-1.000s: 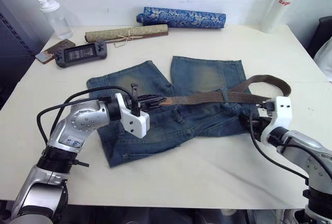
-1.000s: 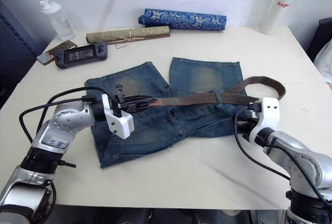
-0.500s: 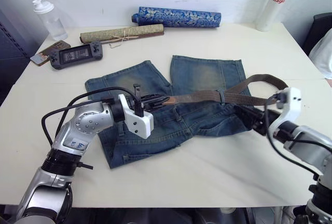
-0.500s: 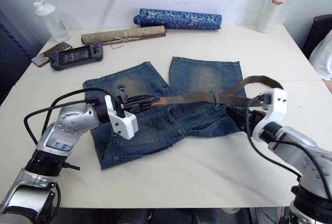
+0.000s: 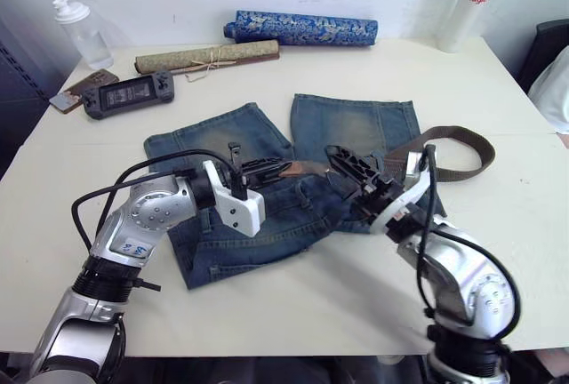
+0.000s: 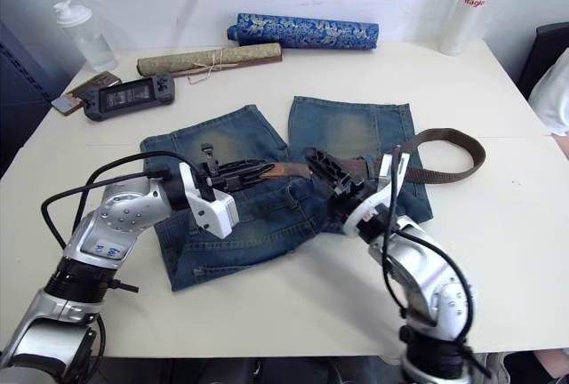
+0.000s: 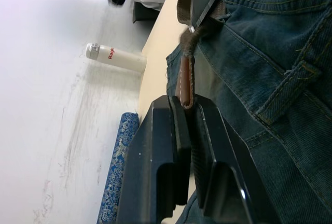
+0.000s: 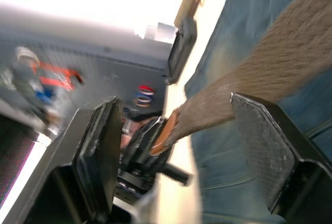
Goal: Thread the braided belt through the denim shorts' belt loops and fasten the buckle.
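The denim shorts lie flat in the middle of the table, legs pointing away from me. The braided belt runs across the waistband and curls into a loop on the table at the right. My left gripper is shut on the belt's tan tip, just above the waistband on the left. My right gripper stands open over the middle of the waistband. The brown strap passes between its fingers. One belt loop shows beside the left gripper. The buckle is hidden.
Along the back edge lie a blue patterned roll and a tan rolled mat. A clear bottle, a phone and a game console sit at the back left. A white bottle stands at the back right.
My right gripper has opened and swung left, from the belt's right end to the middle of the waistband. The belt's right loop now rests on the table. The left gripper still holds the tip.
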Controlling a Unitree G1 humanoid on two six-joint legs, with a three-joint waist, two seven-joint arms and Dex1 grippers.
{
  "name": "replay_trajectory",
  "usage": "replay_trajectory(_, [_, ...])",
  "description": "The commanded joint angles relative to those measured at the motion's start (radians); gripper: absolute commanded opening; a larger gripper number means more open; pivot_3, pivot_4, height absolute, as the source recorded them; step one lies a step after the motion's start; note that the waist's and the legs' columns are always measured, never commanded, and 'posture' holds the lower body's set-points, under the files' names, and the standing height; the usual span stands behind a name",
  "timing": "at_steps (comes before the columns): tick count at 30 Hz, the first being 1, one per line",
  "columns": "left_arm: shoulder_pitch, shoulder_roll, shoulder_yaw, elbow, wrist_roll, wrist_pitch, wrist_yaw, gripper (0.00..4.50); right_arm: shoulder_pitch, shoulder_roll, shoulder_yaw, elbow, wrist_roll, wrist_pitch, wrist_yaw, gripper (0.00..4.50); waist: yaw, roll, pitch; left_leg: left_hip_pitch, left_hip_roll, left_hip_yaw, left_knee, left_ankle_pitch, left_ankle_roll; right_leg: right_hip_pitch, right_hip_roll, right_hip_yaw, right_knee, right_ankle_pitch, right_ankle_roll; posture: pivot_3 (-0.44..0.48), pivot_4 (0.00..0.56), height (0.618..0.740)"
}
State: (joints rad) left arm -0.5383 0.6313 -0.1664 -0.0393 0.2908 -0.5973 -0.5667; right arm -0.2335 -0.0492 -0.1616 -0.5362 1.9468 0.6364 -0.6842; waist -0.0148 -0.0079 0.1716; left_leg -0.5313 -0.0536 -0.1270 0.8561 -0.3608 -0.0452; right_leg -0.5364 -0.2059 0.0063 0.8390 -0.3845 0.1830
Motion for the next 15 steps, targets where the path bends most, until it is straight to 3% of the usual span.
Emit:
replay_trajectory(1, [-0.012,-0.004,0.024,-0.050,-0.005,-0.010,0.026,0.00,0.008,0.048,0.017,-0.026,0.025,-0.071,-0.075,3.54,0.000,0.000,0.000,0.000,0.000,0.000,0.000,0.000,0.000,0.000,0.000,0.000,0.000,0.000,0.000,0.000,0.150,0.637])
replay_trajectory(15, [-0.028,0.007,0.033,-0.019,0.068,-0.018,0.070,0.00,0.113,0.081,0.046,-0.161,0.025,-0.120,-0.073,3.54,-0.016,0.000,0.000,-0.002,0.001,0.000,-0.001,0.000,0.000,-0.008,0.002,0.002,0.008,-0.002,-0.002,0.000,0.150,0.637])
